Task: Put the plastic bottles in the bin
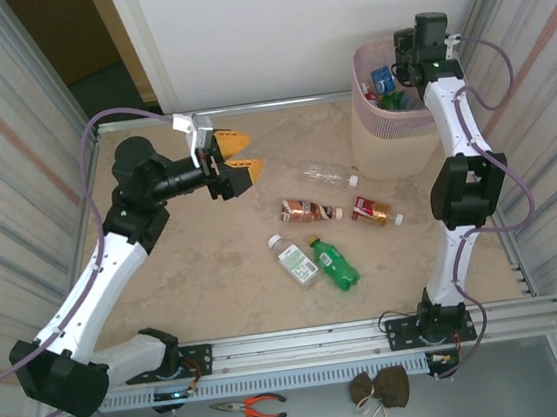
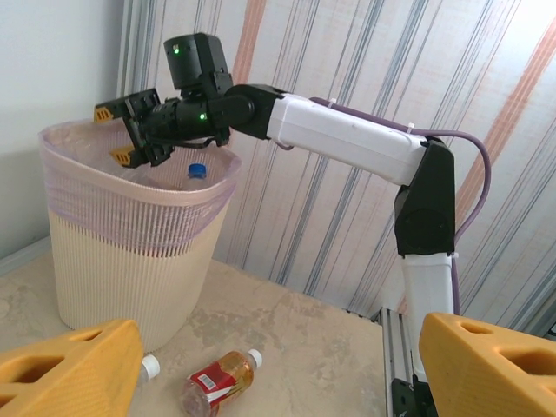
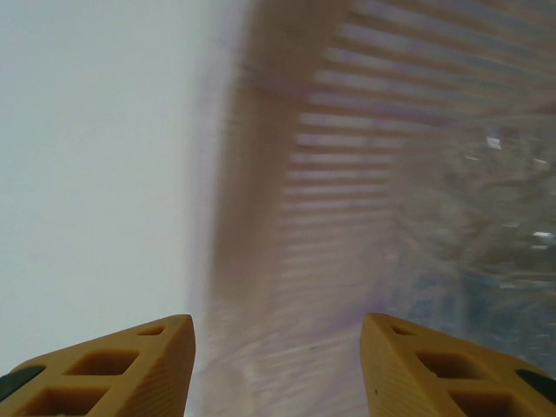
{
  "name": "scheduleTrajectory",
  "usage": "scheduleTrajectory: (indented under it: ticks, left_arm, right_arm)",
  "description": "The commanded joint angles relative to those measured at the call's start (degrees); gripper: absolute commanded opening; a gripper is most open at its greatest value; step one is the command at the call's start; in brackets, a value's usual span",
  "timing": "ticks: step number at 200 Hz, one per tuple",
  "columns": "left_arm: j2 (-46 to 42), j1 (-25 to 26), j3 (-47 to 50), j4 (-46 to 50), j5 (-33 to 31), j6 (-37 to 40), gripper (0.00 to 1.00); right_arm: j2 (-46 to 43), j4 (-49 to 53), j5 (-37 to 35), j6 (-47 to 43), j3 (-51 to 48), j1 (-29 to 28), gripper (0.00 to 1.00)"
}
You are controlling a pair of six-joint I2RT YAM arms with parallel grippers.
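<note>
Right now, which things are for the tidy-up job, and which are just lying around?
For the job:
- pink bin
- clear bottle
- brown-label bottle
- red-label bottle
- white bottle
- green bottle
- bottles already in the bin

Just lying about, on the near ledge:
- orange-handled pliers
- brown pouch

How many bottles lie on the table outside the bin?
5: clear bottle near the bin; brown-labelled bottle, red-labelled bottle mid-table; white bottle, green bottle at the front. Bin may hide more.
</note>
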State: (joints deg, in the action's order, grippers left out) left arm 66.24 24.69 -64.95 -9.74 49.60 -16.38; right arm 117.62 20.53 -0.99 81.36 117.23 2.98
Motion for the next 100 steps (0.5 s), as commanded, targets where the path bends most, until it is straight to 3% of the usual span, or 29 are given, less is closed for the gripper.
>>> scheduleTrajectory:
  ticks: [1,52,100]
  left_arm:
    - [0.50,-0.52,-0.02,-1.51,-0.21,0.26,0.83]
    - [0.93,-0.61,-0.40,-1.60,0.22,-0.27,0.83]
    - [-0.22,-0.59,-0.18,-0.28,-1.27,-0.84,0.82]
  right_arm:
    - [-0.70,-2.17,-0.33,2.92,-6.04,0.97,0.51]
    - [-0.83,1.00,-0.11,5.31,-11.06,2.29,0.49]
    - [-4.74,0.89,0.56,-1.63,-5.96,2.54,0.51]
